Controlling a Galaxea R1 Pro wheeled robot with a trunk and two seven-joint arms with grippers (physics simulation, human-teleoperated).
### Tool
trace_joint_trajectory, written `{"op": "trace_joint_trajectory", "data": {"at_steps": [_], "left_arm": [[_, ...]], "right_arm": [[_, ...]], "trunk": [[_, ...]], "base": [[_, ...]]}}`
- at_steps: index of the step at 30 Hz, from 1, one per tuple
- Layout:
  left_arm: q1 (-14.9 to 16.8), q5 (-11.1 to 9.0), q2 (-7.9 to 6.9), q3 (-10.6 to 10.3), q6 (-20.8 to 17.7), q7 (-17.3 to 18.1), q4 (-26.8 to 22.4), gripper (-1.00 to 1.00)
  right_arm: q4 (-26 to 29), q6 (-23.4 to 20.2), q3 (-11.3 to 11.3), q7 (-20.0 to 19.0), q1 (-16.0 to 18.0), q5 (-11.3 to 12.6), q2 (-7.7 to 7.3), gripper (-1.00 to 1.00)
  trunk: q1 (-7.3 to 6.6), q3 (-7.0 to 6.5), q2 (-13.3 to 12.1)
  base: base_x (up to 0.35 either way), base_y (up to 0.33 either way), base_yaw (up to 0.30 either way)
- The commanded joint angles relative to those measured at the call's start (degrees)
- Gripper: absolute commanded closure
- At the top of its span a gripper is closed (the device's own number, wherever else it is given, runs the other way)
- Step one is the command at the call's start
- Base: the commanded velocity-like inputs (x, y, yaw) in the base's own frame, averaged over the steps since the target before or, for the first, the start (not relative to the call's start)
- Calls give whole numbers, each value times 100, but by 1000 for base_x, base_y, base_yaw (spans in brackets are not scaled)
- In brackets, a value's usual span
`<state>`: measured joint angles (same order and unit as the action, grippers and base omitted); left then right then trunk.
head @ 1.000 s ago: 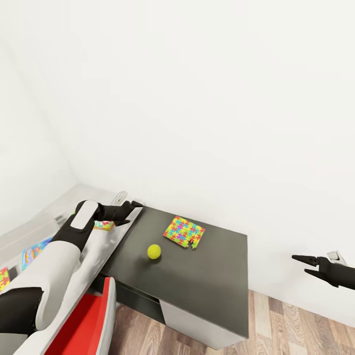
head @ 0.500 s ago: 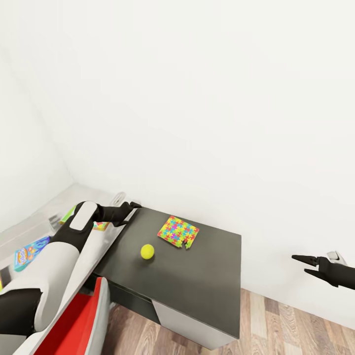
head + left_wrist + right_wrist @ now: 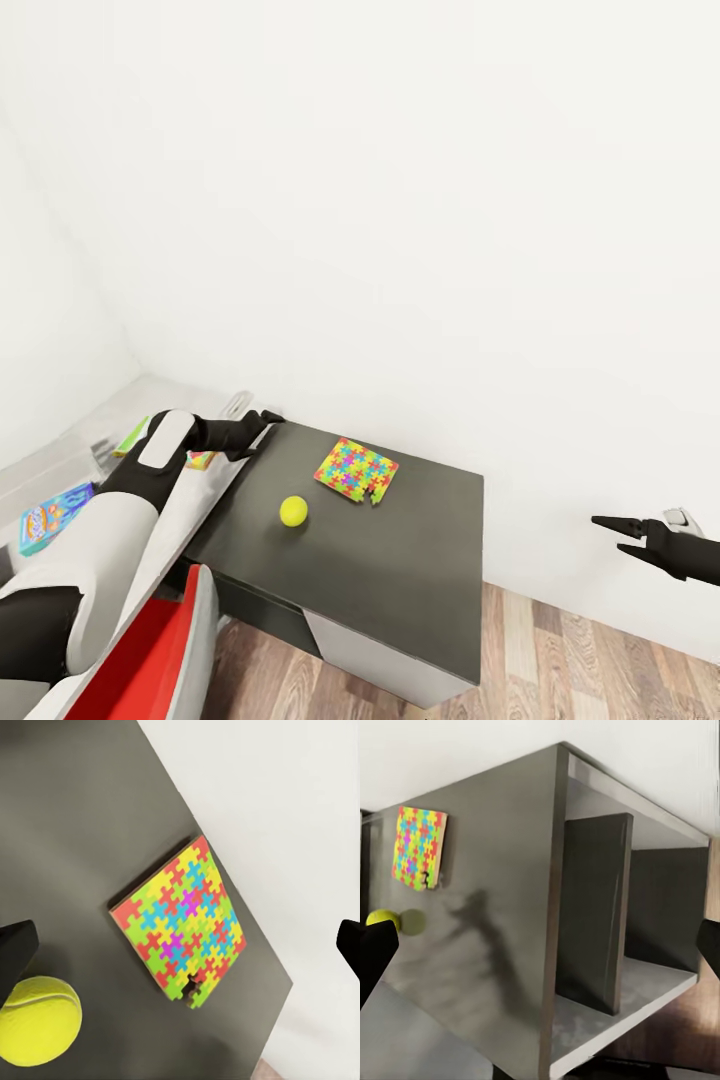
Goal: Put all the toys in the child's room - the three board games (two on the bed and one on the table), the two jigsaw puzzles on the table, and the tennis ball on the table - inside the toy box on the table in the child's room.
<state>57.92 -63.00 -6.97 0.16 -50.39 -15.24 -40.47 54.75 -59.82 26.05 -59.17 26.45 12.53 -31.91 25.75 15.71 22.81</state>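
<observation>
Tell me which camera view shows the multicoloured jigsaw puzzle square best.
The left wrist view: the flat multicoloured jigsaw puzzle square sits close and central, individual pieces and a missing-piece notch readable. The head view shows it smaller, on the dark grey desk wing. The right wrist view shows it small and foreshortened.

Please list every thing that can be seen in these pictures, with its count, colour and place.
tennis ball: one, yellow-green, on the dark grey wing of the table, nearer the front edge than the jigsaw.
jigsaw puzzle: one, multicoloured, flat on the dark wing near the wall, apart from the ball.
second jigsaw: one, multicoloured, partly hidden behind the left arm.
board game: one, blue, at the far left.
green-edged flat box: one, behind the left arm, partly hidden.
table: one, dark grey wing, light grey wing to the left.
chair: one, red seat, white edge, below the table.
floor: wood planks.
left gripper: black, open, above the table.
right gripper: black, open, beside the table.
</observation>
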Motion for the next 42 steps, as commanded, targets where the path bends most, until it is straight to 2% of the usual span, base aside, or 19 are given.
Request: {"op": "trace_joint_trajectory", "data": {"at_steps": [1, 22, 42], "left_arm": [[3, -62, -2, 2, -16, -55, -7, -100], [-8, -65, -35, 2, -6, -49, -13, -100], [-9, -60, -68, 2, -6, -56, -13, -100]], "right_arm": [[-1, -18, 6, -32, 7, -25, 0, -100], [6, -18, 14, -35, 1, -22, 0, -100], [9, -18, 14, -39, 1, -22, 0, -100]], "trunk": [[3, 11, 11], [3, 11, 11], [3, 11, 11]], "base": [[0, -2, -182], [0, -7, -60], [0, -224, -3]]}}
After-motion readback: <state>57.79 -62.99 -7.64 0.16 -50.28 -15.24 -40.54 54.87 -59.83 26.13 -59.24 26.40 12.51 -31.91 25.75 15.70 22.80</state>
